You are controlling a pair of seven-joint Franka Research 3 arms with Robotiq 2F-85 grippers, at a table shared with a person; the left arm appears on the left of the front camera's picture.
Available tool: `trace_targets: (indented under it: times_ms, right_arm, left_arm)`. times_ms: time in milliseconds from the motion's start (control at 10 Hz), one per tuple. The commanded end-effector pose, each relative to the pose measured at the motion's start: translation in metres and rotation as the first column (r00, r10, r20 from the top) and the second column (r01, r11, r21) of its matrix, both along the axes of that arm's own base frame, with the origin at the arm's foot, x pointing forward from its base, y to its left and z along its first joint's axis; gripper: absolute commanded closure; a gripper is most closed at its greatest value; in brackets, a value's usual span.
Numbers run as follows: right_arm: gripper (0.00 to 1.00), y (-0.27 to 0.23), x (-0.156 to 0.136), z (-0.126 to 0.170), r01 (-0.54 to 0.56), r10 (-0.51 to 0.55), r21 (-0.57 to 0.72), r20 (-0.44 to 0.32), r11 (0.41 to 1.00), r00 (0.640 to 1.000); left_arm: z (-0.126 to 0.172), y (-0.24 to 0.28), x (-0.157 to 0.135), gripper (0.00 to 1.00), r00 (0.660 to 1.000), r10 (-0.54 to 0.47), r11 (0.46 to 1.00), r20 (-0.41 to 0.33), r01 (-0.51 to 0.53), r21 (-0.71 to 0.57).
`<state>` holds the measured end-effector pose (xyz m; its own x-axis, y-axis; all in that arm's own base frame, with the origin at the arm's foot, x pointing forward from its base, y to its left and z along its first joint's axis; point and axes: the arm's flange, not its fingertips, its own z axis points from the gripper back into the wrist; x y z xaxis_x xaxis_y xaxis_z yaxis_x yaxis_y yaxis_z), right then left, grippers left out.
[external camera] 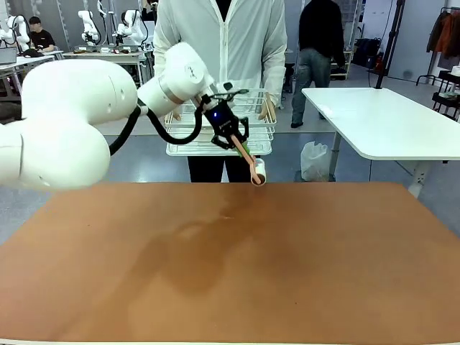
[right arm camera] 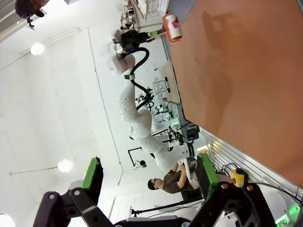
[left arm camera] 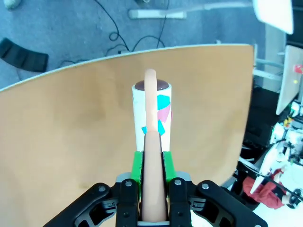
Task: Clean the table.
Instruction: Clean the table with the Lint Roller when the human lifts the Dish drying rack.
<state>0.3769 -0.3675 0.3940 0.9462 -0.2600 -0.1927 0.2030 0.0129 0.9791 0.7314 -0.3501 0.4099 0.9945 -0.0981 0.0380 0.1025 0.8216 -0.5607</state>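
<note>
Green pads (left arm camera: pixel 138 166) of the left gripper (left arm camera: pixel 152 165) are clamping the peach handle of a lint roller (left arm camera: pixel 152 109) in the left wrist view. Its white head is pointing toward the far edge of the table (left arm camera: pixel 61 137), whose top is appearing tan here.

Front view: the left gripper (external camera: pixel 231 135) is holding the lint roller (external camera: pixel 257 171) at the far edge of the terracotta table (external camera: pixel 230 273); contact cannot be told. Beyond it, a person is holding a white wire basket (external camera: pixel 215 147).

Right wrist view: the right gripper (right arm camera: pixel 149 172) is standing wide open, gripping nothing. The table (right arm camera: pixel 246 71) is showing the arm's shadow.
</note>
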Motion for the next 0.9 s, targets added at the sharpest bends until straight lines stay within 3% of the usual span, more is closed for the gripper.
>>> trace_targets:
  times_ms: [0,400,600,800]
  right_arm:
    - [0.00,0.002,-0.002,0.003,0.003,-0.003,-0.010,-0.012,1.000,1.000]
    - [0.00,0.002,-0.002,0.003,0.003,-0.003,-0.010,-0.012,1.000,1.000]
    - [0.00,0.002,-0.002,0.003,0.003,-0.003,-0.010,-0.012,1.000,1.000]
    - [0.00,0.002,-0.002,0.003,0.003,-0.003,-0.010,-0.012,1.000,1.000]
  left_arm:
    - [0.038,0.014,0.005,0.79,0.998,-0.035,0.999,-0.049,0.036,0.022]
    - [0.095,0.065,-0.044,0.79,0.996,-0.087,0.994,-0.030,0.088,0.056]
    - [0.105,0.108,-0.083,0.79,0.992,-0.118,0.987,0.033,0.114,0.109]
    - [0.104,0.186,-0.143,0.79,0.985,-0.116,0.978,0.126,0.091,0.187]
